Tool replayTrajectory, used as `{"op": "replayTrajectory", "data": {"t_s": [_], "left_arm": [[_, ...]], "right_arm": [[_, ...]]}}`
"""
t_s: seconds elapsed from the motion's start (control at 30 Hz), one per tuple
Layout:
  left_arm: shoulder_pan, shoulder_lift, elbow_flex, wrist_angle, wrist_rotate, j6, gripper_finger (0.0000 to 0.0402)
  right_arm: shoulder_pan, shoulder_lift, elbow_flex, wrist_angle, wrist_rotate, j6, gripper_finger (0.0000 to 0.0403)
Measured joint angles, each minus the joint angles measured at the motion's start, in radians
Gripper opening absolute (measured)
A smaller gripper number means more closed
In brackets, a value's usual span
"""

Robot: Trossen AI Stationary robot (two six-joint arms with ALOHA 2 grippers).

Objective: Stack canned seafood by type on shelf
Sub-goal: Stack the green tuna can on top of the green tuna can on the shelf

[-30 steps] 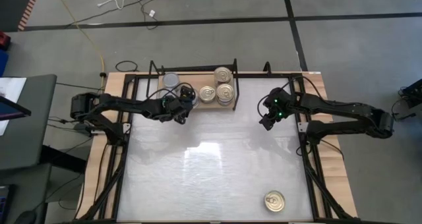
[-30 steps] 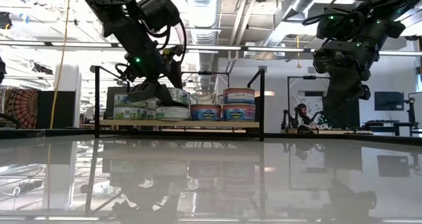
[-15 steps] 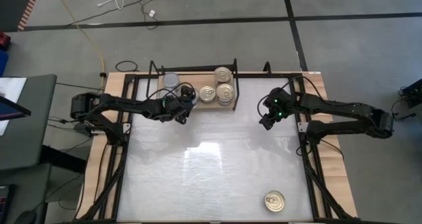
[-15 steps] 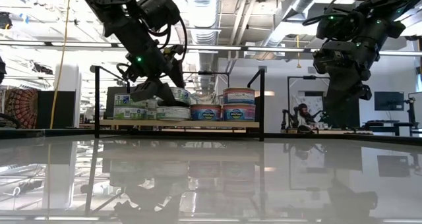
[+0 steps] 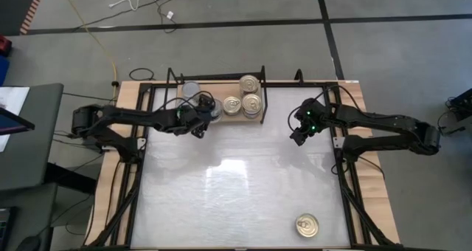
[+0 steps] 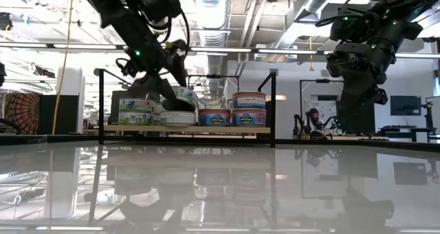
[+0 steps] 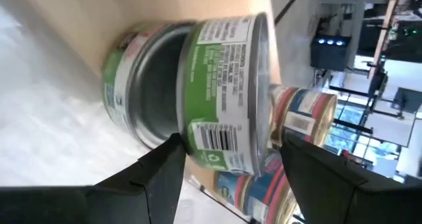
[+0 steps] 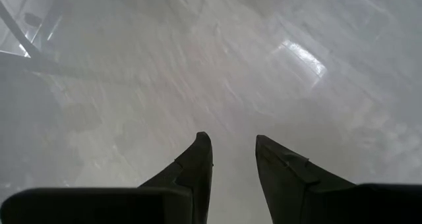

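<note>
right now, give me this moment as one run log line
left gripper: open, at green can on shelf | right gripper: open, empty, above table | one gold-top can on table

Bright, even overhead light fills every view. The glossy white surface throws a pale patch of glare near its centre from above, and seen level it mirrors the shelf and ceiling strip lights. At table height the arms read as dark silhouettes against the bright room. The left wrist's green-labelled can looks fairly sharp, and the right wrist's view is hazy, with glare toward 2 o'clock.
</note>
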Motion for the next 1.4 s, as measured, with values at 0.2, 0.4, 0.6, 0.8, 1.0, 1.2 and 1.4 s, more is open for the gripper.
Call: {"op": "replayTrajectory", "data": {"t_s": [0.2,0.4,0.6,0.8,1.0,1.2,1.4], "left_arm": [[-0.002,-0.048,0.0,-0.093,0.02,0.023,0.024],[-0.004,-0.047,0.0,-0.112,0.091,0.031,0.024],[-0.022,-0.046,0.0,-0.111,0.095,0.04,0.024],[-0.041,0.012,0.0,-0.067,0.094,0.027,0.024],[-0.066,0.085,0.0,-0.008,-0.045,-0.035,0.024],[-0.066,0.092,0.0,-0.05,-0.088,-0.074,0.024],[-0.057,0.093,0.0,-0.061,-0.114,-0.083,0.024]], "right_arm": [[0.0,0.0,0.0,0.001,0.0,-0.001,0.0141],[0.0,0.0,0.0,0.01,0.0,-0.005,0.0141],[0.0,0.0,0.0,0.019,0.0,-0.006,0.0141],[0.0,0.0,0.0,0.025,0.0,-0.004,0.0141],[0.0,0.0,0.0,0.02,0.0,-0.001,0.0141],[0.0,0.0,0.0,0.009,0.0,0.0,0.0141],[0.0,0.0,0.0,0.0,0.0,0.003,0.0141]]}}
